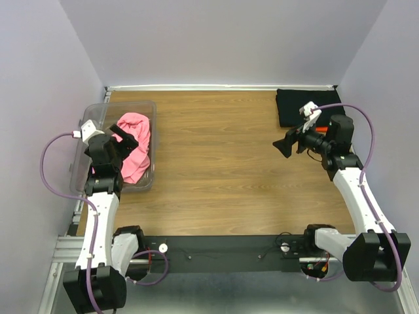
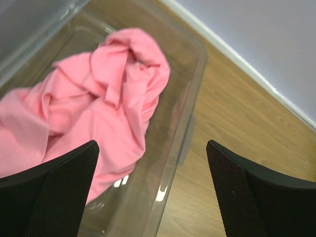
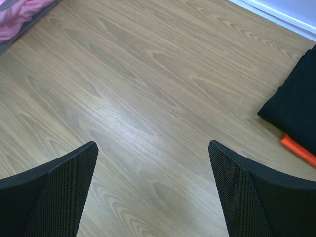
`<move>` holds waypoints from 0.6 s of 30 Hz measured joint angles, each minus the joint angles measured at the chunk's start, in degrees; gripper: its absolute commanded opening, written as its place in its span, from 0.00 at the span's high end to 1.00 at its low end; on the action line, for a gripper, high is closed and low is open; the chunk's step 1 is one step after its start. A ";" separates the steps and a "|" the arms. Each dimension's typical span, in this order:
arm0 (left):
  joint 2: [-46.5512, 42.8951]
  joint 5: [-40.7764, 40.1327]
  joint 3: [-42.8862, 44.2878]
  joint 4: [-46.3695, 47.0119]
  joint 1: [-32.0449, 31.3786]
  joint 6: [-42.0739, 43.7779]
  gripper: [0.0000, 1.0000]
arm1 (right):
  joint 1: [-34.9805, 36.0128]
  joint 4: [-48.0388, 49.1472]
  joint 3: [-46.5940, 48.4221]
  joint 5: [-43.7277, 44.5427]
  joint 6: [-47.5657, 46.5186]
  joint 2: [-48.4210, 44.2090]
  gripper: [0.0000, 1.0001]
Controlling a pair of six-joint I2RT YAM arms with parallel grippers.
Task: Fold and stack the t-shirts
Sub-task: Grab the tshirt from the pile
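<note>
A crumpled bright pink t-shirt lies inside the clear tub at the left. My left gripper hangs open above the tub, not touching the shirt. A folded black t-shirt lies flat at the back right, and a strip of orange-red t-shirt shows beneath its edge. My right gripper is open over bare wood just in front of the black shirt, holding nothing.
The clear plastic tub stands against the left wall. The wooden table lies between the two arms. Grey walls close in the back and both sides.
</note>
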 measured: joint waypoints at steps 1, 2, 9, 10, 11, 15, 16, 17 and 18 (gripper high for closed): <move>1.07 -0.39 0.44 -1.92 0.48 -1.81 0.08 | 0.00 0.00 0.00 -0.07 -0.02 -0.09 0.00; 1.57 -0.50 0.72 -2.75 0.55 -2.51 0.10 | 0.00 -0.02 0.00 -0.24 -0.09 -0.24 0.00; 3.80 -2.97 3.15 -8.61 0.74 -8.50 0.21 | 0.00 -0.02 -0.02 -1.40 -0.20 -0.87 0.00; 4.04 -3.23 3.17 -8.90 0.87 -8.92 0.21 | 0.00 -0.02 -0.02 -1.49 -0.22 -0.92 0.00; 4.44 -3.50 3.17 -9.31 0.92 -9.60 0.21 | 0.00 -0.02 -0.02 -1.49 -0.24 -0.94 0.00; 8.96 -3.50 3.17 -9.57 1.29 -11.50 0.18 | 0.00 -0.13 -0.02 -1.49 -0.37 -1.25 0.00; 10.86 -2.95 3.17 -9.38 1.33 -11.80 0.18 | 0.00 -0.13 -0.02 -1.49 -0.39 -1.49 0.00; 13.16 -2.32 3.19 -9.07 1.31 -12.09 0.18 | 0.00 -0.15 -0.02 -1.49 -0.44 -1.79 0.00; 16.04 -1.44 3.30 -8.63 1.31 -12.35 0.17 | 0.00 -0.15 -0.02 -1.49 -0.46 -1.99 0.00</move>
